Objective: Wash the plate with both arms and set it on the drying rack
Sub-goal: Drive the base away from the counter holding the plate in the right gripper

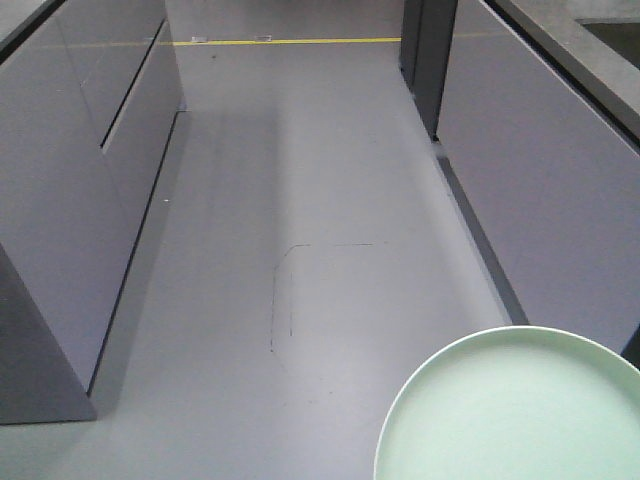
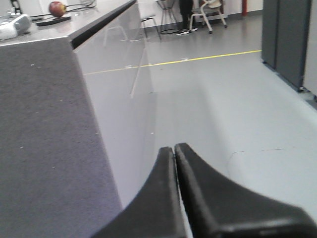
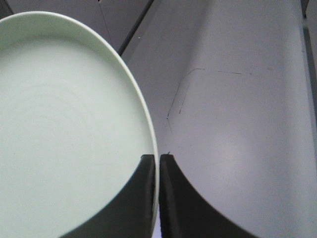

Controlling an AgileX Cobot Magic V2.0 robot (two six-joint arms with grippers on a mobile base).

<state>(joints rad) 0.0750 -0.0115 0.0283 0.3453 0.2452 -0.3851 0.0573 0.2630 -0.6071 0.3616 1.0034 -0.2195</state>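
Plate — pale green, rim pinched by right pincer, held above grey floor. Left pincer — pressed together tip to tip, beside grey cabinet.

Grey floor, yellow line, grey cabinets either side, distant chairs

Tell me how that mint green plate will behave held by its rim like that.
Probably stiff: the plate shows no sag though the right gripper pinches only its rim. Its smooth surface looks slippery, so it might pivot in that edge grip. Possibly breakable over that hard floor.
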